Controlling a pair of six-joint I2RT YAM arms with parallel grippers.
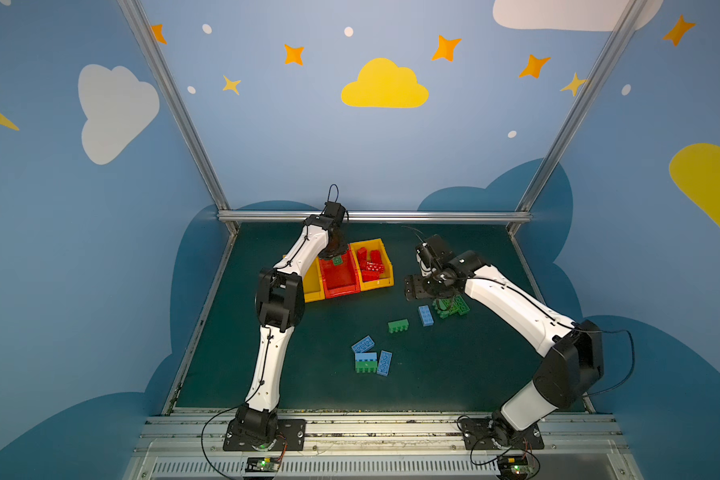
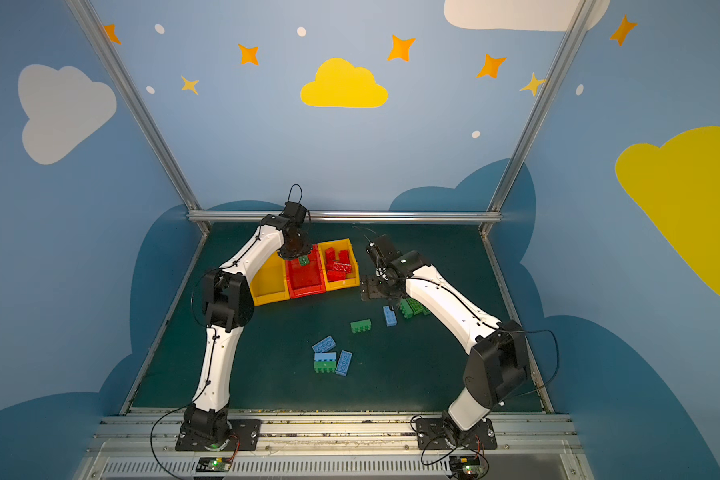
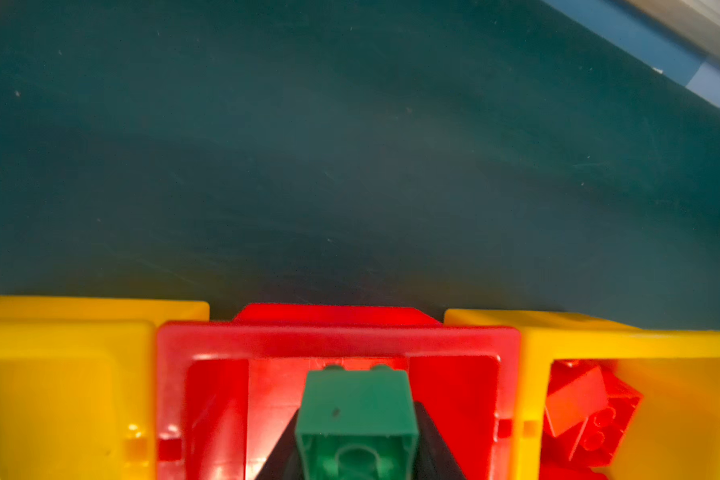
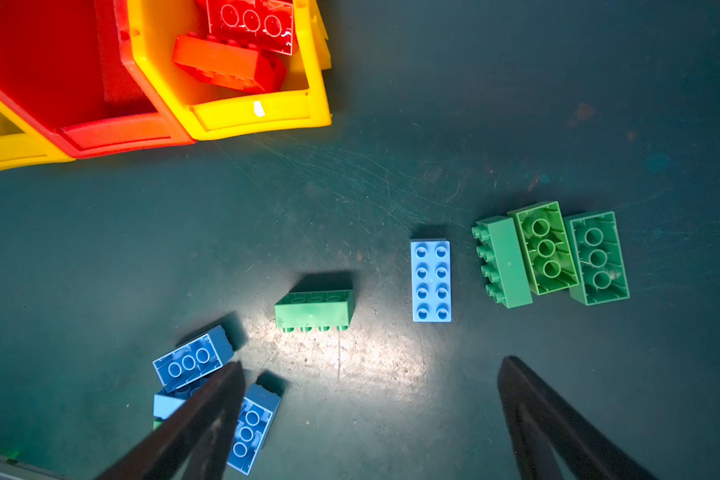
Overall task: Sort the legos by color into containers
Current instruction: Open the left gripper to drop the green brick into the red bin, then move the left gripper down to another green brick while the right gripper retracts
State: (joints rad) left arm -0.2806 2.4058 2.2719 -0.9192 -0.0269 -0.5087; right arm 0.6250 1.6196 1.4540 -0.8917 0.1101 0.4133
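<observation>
Green lego brick, small, sits pinched in the left claw, inside the red middle bin. Right claw hangs wide open and empty above loose bricks. Best to release low and centred, so it cannot bounce out.

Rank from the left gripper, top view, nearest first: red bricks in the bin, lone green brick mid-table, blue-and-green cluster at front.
In a top view, from the left gripper, gripping a small green brick:
1. red bricks: in the yellow bin on its right.
2. lone green brick: mid-table, front-right of it.
3. blue-and-green cluster: farthest, near the front edge.
</observation>
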